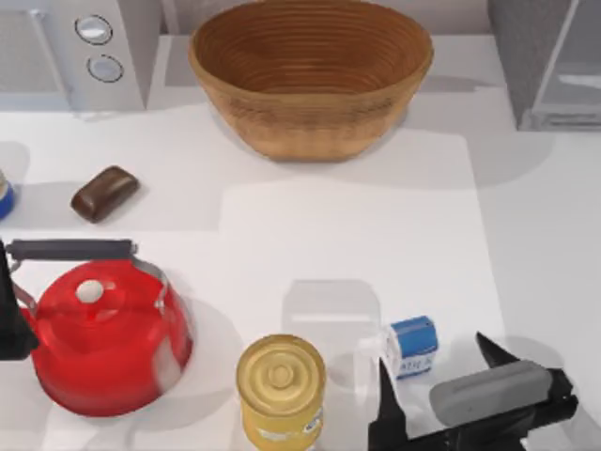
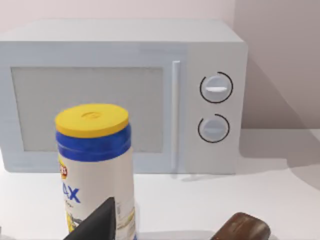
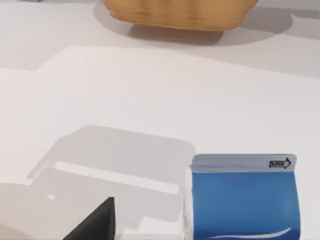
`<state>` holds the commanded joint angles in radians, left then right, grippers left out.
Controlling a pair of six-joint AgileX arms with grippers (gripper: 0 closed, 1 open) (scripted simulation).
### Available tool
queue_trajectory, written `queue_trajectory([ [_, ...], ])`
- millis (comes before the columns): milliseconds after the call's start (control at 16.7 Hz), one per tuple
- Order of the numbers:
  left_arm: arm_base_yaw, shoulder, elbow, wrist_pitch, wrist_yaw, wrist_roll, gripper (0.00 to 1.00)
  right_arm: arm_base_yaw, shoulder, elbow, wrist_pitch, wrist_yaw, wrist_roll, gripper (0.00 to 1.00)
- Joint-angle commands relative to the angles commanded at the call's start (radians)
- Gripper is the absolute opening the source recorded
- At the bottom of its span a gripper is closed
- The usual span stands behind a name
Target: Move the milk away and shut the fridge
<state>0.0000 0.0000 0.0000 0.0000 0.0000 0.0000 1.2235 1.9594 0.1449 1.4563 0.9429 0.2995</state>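
Right now the right gripper (image 1: 437, 371) sits at the lower right of the top view, fingers spread wide w/ the milk (image 1: 412, 346) standing upright btwn them, not clamped; the right wrist view has the carton's blue top (image 3: 244, 202) close up w/ one dark fingertip (image 3: 97, 222) off to its side. Fridge (image 1: 549, 61) is at the upper right corner, dark speckled body w/ a pale door panel; can't tell how far the door is open. White table (image 1: 347, 225) w/ a slightly brighter patch across the middle, soft shadows on it. Wicker basket (image 1: 310, 70) at top centre, microwave (image 1: 70, 52) upper left w/ two round knobs, brown bar (image 1: 104, 193) below it, red kettle (image 1: 103, 334) lower left, yellow can (image 1: 280, 390) bottom centre beside the milk. Left arm parked at the left edge, left gripper (image 2: 97, 222) low in the left wrist view near a yellow-lidded canister (image 2: 95, 167), pale wall behind; its fingers' state can't be told.
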Motion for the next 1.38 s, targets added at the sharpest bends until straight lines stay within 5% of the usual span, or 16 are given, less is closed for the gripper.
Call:
queue_trajectory([
  [960,0.000,0.000,0.000,0.000,0.000,0.000,1.00,-0.153,0.104,0.100,0.064,-0.143,-0.075,1.00],
  [1380,0.000,0.000,0.000,0.000,0.000,0.000,1.00,-0.153,0.104,0.100,0.064,-0.143,-0.075,0.47],
])
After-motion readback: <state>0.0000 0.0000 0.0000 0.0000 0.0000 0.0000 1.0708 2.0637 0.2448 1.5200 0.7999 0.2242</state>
